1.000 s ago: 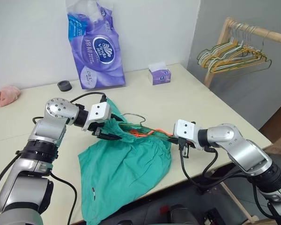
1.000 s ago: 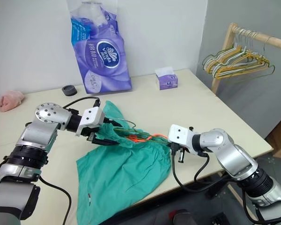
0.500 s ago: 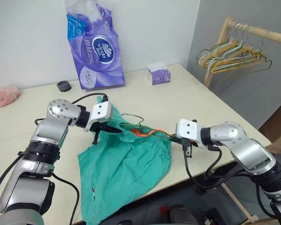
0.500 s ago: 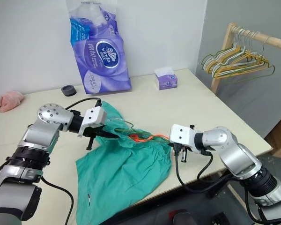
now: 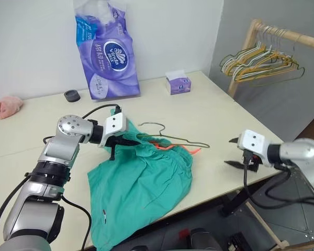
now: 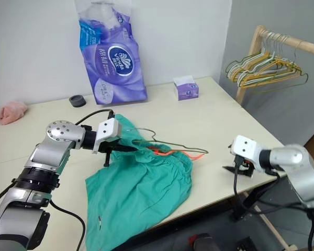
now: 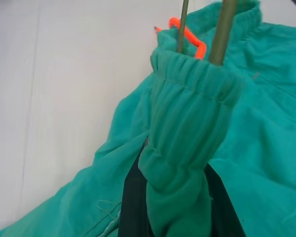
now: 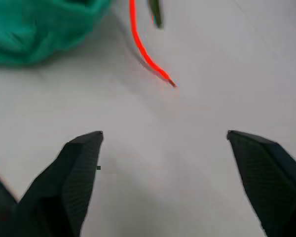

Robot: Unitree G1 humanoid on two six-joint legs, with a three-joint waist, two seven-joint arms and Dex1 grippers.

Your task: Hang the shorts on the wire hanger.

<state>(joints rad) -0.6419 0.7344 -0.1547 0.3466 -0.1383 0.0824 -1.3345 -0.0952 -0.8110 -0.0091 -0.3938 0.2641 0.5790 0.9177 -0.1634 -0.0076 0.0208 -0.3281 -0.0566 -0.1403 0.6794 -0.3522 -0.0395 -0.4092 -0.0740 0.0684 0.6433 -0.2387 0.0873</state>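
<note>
Left wrist view shows you your left end effector (image 7: 175,207) clamped on the shorts (image 5: 141,178) at the waistband, the wire hanger (image 5: 172,137) threaded through just beyond it. Your right end effector (image 5: 233,151) is spread wide, empty, well apart over the tabletop (image 5: 209,112).

The shorts (image 5: 141,180) lie on the table (image 5: 209,112), the wire hanger (image 5: 172,137) partly inside them.
</note>
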